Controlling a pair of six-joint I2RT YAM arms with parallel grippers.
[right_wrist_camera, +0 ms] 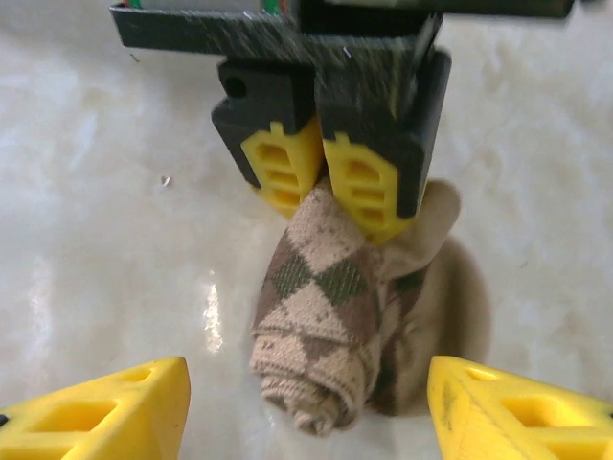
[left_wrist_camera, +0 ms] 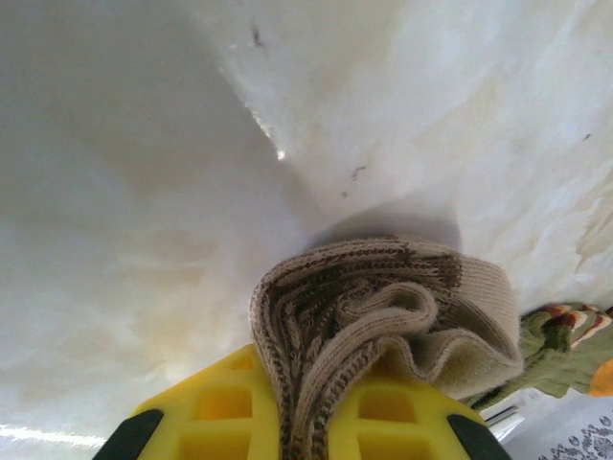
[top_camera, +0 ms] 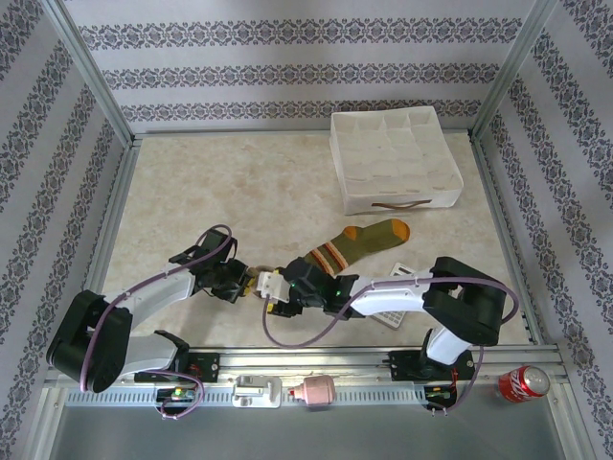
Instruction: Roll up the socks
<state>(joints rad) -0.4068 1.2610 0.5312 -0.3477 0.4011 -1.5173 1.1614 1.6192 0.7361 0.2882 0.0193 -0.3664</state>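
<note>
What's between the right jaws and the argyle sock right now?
Nothing visible. The right gripper has its jaws open on either side of the rolled argyle sock at its near end. The left gripper is clamped on the sock's far end.

Robot lab booth, aluminium frame posts (top_camera: 93,72), patterned wall panels (top_camera: 287,57), marble-look tabletop (top_camera: 239,182), arms (top_camera: 153,287) on rail (top_camera: 354,364)
</note>
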